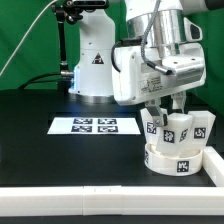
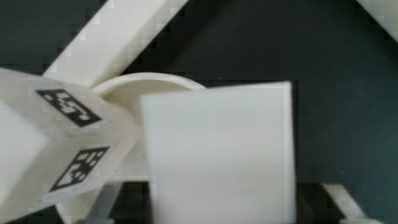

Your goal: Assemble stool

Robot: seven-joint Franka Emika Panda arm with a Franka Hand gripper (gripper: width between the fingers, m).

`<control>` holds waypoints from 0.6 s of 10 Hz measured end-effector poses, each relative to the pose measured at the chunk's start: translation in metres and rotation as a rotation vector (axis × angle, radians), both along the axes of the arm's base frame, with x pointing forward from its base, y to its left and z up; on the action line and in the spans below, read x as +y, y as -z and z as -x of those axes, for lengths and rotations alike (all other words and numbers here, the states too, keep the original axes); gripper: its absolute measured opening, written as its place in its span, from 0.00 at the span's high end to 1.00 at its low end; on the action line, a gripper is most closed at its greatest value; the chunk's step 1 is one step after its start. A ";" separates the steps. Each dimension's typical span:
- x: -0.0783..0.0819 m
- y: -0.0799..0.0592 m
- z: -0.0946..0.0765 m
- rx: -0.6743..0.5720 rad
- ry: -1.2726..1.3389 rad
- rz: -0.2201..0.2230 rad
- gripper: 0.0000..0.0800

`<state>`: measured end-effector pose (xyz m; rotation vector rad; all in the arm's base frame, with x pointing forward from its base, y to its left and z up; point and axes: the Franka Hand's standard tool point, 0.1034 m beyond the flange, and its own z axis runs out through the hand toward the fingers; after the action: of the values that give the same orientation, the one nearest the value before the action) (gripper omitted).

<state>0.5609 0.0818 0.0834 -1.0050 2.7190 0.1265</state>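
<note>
The gripper is hanging over the stool's seat, its fingers pinching one blocky leg that is standing among the others on the ring. In the wrist view that leg is filling the middle, with a tagged leg just beside it. The seat is sitting near the white bar at the table's front edge. The marker board is lying apart, toward the exterior view's left, with bare black table around it.

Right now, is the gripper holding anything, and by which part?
It looks so: the gripper seems closed on a white stool leg standing in the seat, gripped near its upper end; the contact itself is hidden.
</note>
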 end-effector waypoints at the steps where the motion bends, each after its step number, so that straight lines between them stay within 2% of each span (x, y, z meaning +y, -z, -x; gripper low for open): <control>1: 0.000 0.000 0.000 0.000 0.001 0.000 0.57; 3: 0.000 0.000 0.000 0.001 0.036 -0.010 0.57; 6: 0.002 0.000 0.001 -0.017 -0.010 0.003 0.57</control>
<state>0.5600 0.0837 0.0830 -1.0158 2.7000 0.1146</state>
